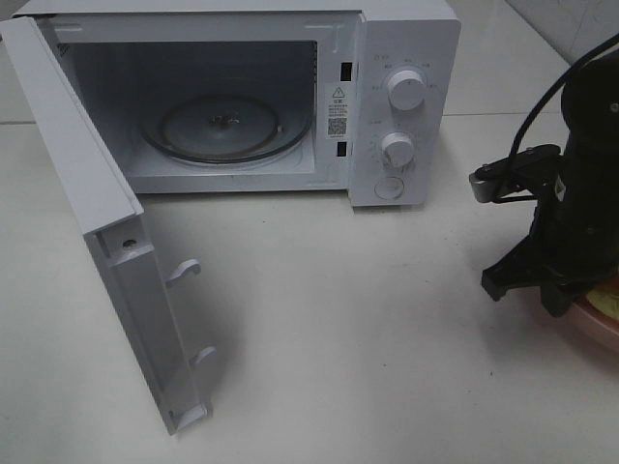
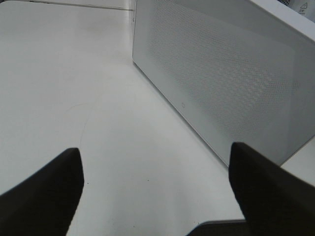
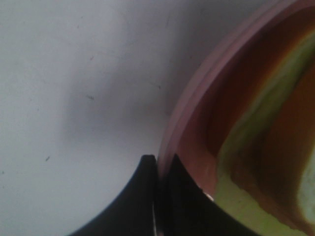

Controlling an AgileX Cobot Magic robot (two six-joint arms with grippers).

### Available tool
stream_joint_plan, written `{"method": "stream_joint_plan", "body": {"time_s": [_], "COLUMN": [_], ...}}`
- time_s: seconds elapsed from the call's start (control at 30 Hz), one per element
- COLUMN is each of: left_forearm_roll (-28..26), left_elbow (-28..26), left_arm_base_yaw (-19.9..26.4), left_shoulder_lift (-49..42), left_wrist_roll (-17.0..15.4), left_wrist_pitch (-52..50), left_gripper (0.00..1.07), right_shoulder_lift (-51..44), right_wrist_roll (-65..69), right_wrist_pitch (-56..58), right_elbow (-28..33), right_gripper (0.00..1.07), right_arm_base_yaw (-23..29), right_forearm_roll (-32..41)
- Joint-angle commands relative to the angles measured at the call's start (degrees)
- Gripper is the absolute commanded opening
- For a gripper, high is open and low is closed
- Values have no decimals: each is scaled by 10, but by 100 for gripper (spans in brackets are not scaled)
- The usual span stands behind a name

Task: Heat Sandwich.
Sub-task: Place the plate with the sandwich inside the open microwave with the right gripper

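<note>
The sandwich (image 3: 266, 123) lies on a round pink plate (image 3: 197, 98), showing brown crust and a pale yellow-green layer. My right gripper (image 3: 161, 164) is shut on the plate's rim, one finger outside it and one inside. In the exterior high view this gripper (image 1: 553, 295) reaches down at the far right, with the plate (image 1: 602, 329) and a sliver of sandwich (image 1: 610, 302) partly hidden behind the arm. My left gripper (image 2: 155, 196) is open and empty above the table, beside the microwave door (image 2: 226, 83). The left arm is outside the exterior high view.
A white microwave (image 1: 406, 58) stands at the back with its door (image 1: 106, 242) swung wide open toward the front left. Its glass turntable (image 1: 227, 126) is bare. Two knobs (image 1: 401, 92) sit on the right panel. White table (image 1: 368, 319) lies between microwave and plate.
</note>
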Motion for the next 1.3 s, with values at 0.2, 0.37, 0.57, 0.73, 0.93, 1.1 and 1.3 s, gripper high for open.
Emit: {"method": "stream_joint_plan", "body": {"time_s": [0.2,0.37,0.57,0.73,0.93,1.1,1.3], "left_forearm_roll": [-3,-3,-3,-3,-3,-3,-3], "left_elbow": [1,1,1,1,1,1,1], "left_arm_base_yaw": [-1,-1,-1,-1,-1,-1,-1], "left_shoulder_lift": [-13,-13,-13,-13,-13,-13,-13], "left_wrist_roll": [0,0,0,0,0,0,0], "left_wrist_pitch": [-6,-6,-6,-6,-6,-6,-6], "left_gripper": [76,76,76,76,76,76,76], "right_shoulder_lift": [-80,-126,-180,-193,-194,-194,-194], "right_wrist_roll": [32,29,-5,-37,-85,-226,-355], "right_wrist_pitch": [46,45,65,77,77,66,17], "right_elbow": [47,68,100,101,101,101,101], "right_gripper": [0,0,0,0,0,0,0], "right_arm_base_yaw": [72,111,181,215,238,277,298], "right_forearm_roll": [-69,-68,-69,-68,-73,-100,-93]}}
